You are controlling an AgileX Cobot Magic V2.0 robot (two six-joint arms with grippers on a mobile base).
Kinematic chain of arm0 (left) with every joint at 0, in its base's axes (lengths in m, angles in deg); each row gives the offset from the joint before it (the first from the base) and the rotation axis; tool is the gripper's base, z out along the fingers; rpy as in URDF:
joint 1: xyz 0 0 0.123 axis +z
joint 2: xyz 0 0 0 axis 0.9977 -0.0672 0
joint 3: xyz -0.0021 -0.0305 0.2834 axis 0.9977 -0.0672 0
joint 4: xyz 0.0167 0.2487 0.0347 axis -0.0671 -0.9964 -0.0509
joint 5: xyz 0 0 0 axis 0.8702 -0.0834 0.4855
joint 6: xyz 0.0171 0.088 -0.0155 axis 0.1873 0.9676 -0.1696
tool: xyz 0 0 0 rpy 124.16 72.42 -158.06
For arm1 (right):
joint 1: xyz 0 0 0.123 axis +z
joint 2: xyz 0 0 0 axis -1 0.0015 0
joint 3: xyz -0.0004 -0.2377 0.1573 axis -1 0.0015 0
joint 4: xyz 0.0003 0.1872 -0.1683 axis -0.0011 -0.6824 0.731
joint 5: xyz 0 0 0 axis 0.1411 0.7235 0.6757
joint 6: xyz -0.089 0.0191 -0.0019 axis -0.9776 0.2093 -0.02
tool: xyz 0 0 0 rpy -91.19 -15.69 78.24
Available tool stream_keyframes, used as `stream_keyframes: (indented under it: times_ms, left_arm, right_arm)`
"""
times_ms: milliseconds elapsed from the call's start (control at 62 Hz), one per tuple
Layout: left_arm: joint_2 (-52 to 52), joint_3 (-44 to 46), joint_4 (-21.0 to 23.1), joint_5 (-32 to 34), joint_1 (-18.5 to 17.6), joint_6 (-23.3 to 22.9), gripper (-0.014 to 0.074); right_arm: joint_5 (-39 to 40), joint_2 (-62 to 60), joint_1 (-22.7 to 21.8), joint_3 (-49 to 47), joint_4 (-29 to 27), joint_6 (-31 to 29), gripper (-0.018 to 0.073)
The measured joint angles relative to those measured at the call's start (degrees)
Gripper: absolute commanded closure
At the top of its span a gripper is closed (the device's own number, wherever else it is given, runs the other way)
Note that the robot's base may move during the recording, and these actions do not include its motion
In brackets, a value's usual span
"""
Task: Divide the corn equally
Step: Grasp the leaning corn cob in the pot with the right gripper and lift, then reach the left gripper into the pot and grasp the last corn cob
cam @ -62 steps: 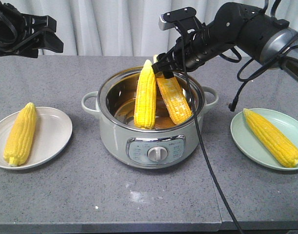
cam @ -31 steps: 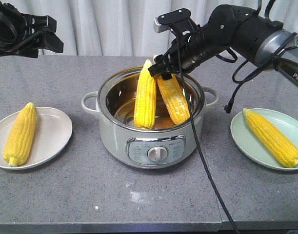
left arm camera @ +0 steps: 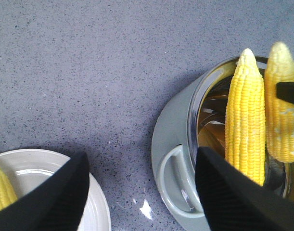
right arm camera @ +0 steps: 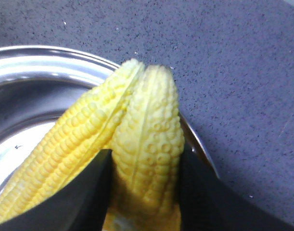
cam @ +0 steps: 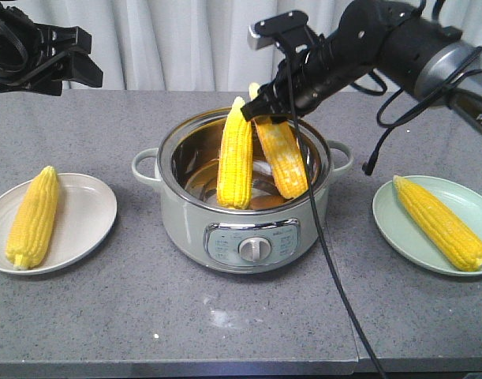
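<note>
On the grey speckled desk (cam: 106, 316), the front edge runs along the bottom of the front view and a pale curtain (cam: 185, 39) hangs behind the far edge. There is open surface before the pot and between it and each plate. Centre: a pale-green electric pot (cam: 185, 225) with a steel rim, side handles and a dial facing front. The right arm (cam: 382, 39) reaches in from the upper right, angled down over the pot's back rim. The left arm (cam: 28, 51) hangs high over the far left corner, well apart from everything. A white plate (cam: 91, 209) sits left of the pot and a green plate (cam: 398, 229) right, each carrying one cob ( (cam: 33, 215), (cam: 440, 222)) lying lengthwise. In the pot an upright cob (cam: 235, 156) leans on the back rim. Beside it a patchy cob (cam: 282, 162) tilts, the two tips touching in the right wrist view. The right jaws pinch the patchy cob near its tip. The left jaws are spread high over the far left corner.
</note>
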Motion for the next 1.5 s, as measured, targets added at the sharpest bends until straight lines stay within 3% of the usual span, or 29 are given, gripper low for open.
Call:
stream_keyframes:
  times_ms: [242,468,693,887,1080,1177,1338,1499]
  left_arm:
    - [0.0,0.0,0.0,0.0,0.0,0.0,0.0129]
    - [0.0,0.0,2.72,0.67,-1.55,1.06,0.0129]
    - [0.0,0.0,6.02,7.12,-8.43,2.67,0.0129]
    - [-1.78,0.06,6.1,12.8,-15.69,2.79,0.0132]
    - [-7.64,4.85,3.18,14.43,-21.72,2.36,0.0132]
    - [-11.45,8.03,-1.75,14.43,-23.64,-0.69,0.0132]
    - [-15.74,11.01,-12.54,13.05,-24.38,-8.9,0.0132]
    - [-17.14,11.17,-14.7,11.99,-24.38,-10.77,0.0132]
  right_arm:
    - [-1.36,-7.88,0.0,-4.9,2.05,-0.06,0.0568]
    - [-1.95,-19.22,0.0,-7.09,10.69,3.34,0.0568]
    - [-4.81,-25.5,0.0,-7.33,23.78,9.8,0.0568]
    - [-8.02,-26.23,0.0,-7.33,28.98,11.83,0.0568]
    - [-8.64,-26.23,0.0,-7.33,29.36,12.14,0.0568]
    - [-8.96,-26.23,0.0,-7.33,29.43,12.14,0.0568]
    - [-9.66,-26.23,0.0,-7.33,29.43,12.18,0.0568]
    - [-9.73,-26.23,0.0,-7.33,29.45,12.18,0.0568]
